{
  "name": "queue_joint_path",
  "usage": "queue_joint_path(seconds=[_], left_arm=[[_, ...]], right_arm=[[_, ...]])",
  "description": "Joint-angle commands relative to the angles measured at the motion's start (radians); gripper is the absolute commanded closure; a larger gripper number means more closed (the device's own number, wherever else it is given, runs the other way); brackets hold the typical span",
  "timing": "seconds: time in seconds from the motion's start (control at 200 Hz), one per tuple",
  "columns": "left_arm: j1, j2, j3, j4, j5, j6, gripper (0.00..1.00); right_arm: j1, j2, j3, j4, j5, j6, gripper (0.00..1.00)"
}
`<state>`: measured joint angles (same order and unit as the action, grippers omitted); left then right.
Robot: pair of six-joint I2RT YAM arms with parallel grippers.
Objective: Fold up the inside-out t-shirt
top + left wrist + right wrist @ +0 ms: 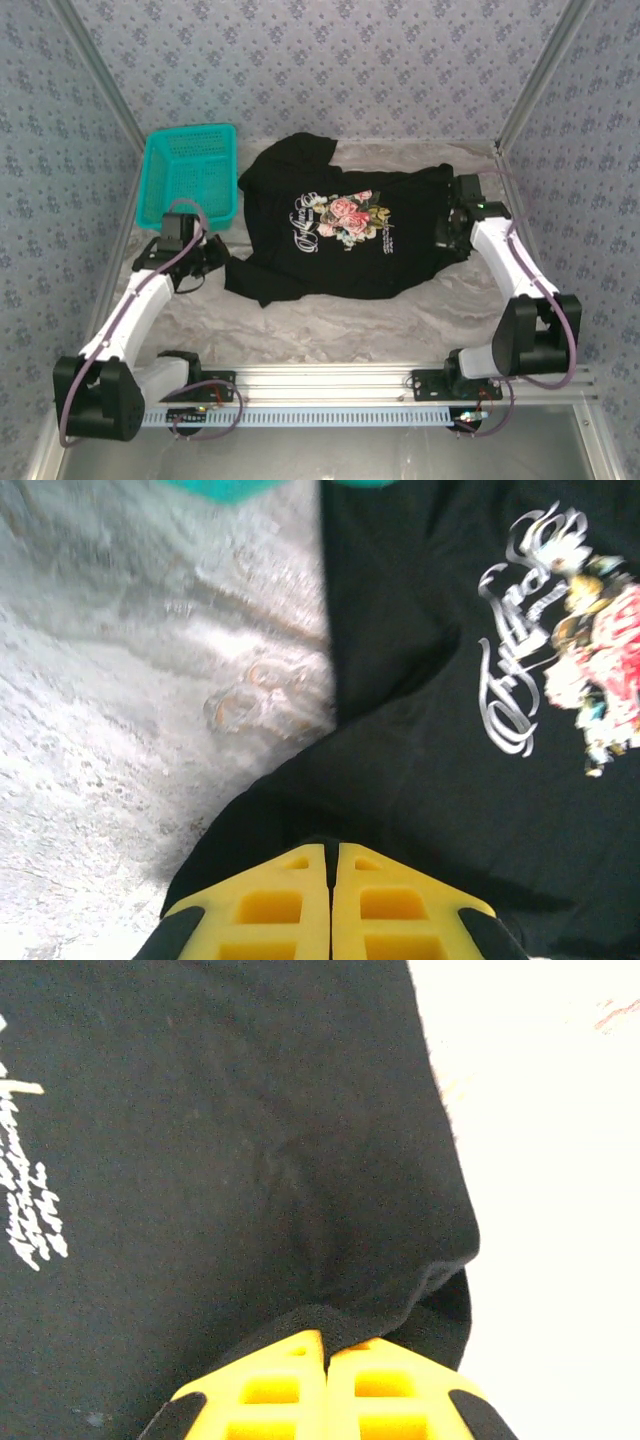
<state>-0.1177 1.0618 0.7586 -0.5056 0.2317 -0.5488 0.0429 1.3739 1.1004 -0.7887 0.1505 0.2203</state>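
The black t-shirt (340,235) lies spread across the middle of the table, its floral print with white lettering (340,218) facing up. My left gripper (215,262) sits at the shirt's near left corner, shut on the black cloth; in the left wrist view its yellow fingers (285,905) meet at the t-shirt (430,780) edge. My right gripper (447,232) is at the shirt's right edge, shut on a bunched fold of the t-shirt (220,1160) that rises over the yellow fingertips (375,1375).
A teal mesh basket (188,178) stands at the back left, just beyond the left arm and beside the shirt's sleeve. Pale marbled tabletop (330,325) lies bare in front of the shirt. Patterned walls close in the back and sides.
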Motion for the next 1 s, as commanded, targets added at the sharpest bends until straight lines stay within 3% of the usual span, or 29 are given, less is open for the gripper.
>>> queue_joint_path(seconds=[0.0, 0.235, 0.41, 0.605, 0.735, 0.994], left_arm=[[-0.002, -0.046, 0.091, -0.094, -0.036, 0.032, 0.99], [0.002, -0.142, 0.288, -0.068, -0.114, 0.036, 1.00], [0.003, -0.218, 0.496, -0.052, -0.232, 0.066, 1.00], [0.004, -0.291, 0.734, -0.082, -0.254, 0.091, 1.00], [0.004, -0.320, 0.940, -0.104, -0.346, 0.124, 1.00], [0.004, -0.061, 1.538, -0.295, -0.396, 0.223, 1.00]], right_arm=[[-0.029, -0.082, 0.054, -0.003, 0.010, 0.009, 0.99], [-0.079, -0.274, 0.083, 0.182, -0.083, 0.020, 1.00], [-0.109, -0.398, 0.228, 0.255, -0.101, 0.030, 1.00], [-0.111, -0.499, 0.467, 0.138, -0.142, 0.025, 1.00], [-0.111, -0.538, 0.676, 0.039, -0.117, 0.013, 1.00], [-0.105, -0.463, 1.102, -0.122, -0.011, -0.052, 1.00]])
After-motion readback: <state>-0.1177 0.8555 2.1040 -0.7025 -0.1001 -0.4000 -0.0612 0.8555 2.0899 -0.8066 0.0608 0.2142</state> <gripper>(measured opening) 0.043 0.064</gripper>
